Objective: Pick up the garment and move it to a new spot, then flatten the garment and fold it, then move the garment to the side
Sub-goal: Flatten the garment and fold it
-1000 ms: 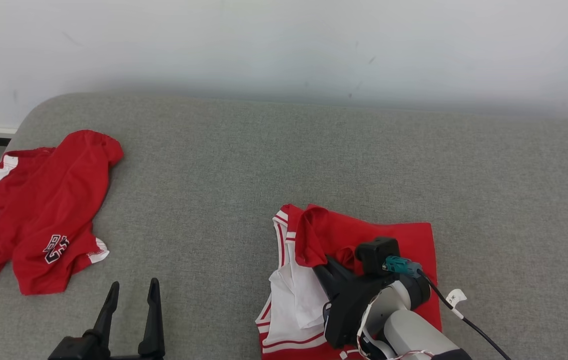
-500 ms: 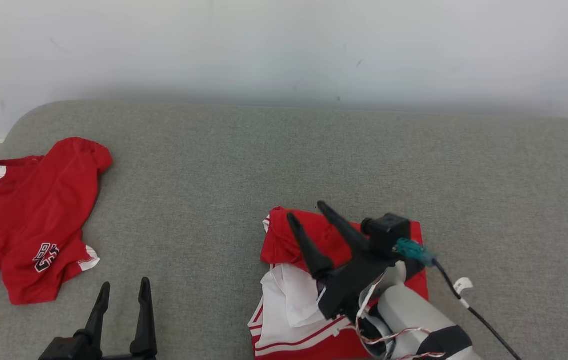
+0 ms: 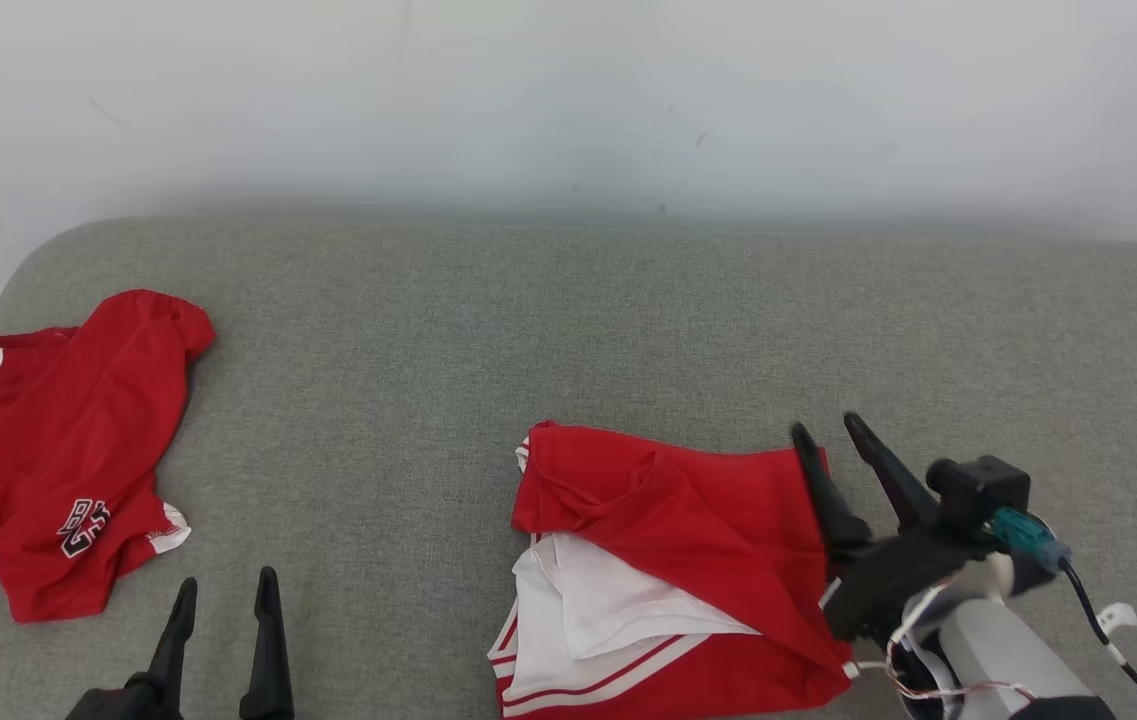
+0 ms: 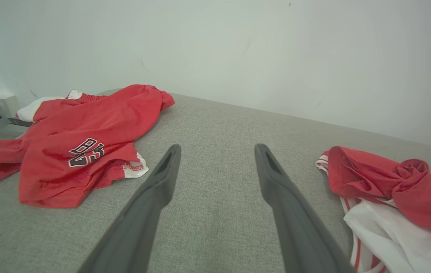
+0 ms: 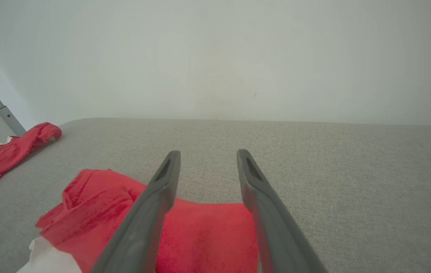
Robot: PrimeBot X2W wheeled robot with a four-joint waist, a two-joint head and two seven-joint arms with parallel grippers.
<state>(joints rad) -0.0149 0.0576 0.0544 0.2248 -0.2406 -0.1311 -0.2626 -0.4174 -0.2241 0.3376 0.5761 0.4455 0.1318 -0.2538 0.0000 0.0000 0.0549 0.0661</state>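
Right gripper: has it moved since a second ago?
Yes. The right gripper swung rightward, from above the middle of the folded garment to its right edge.

Soft red-and-white cloth with a slight sheen on the garment at near right, same stuff on the second jersey at left, both lying on coarse matt grey woven upholstery, and matt dark plastic-looking fingers on the right gripper.

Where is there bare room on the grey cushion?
Bare: the wide strip between the crumpled red garment and the folded red-and-white jersey, and the band along the white wall. Crowded: around the jersey, by the right end effector.
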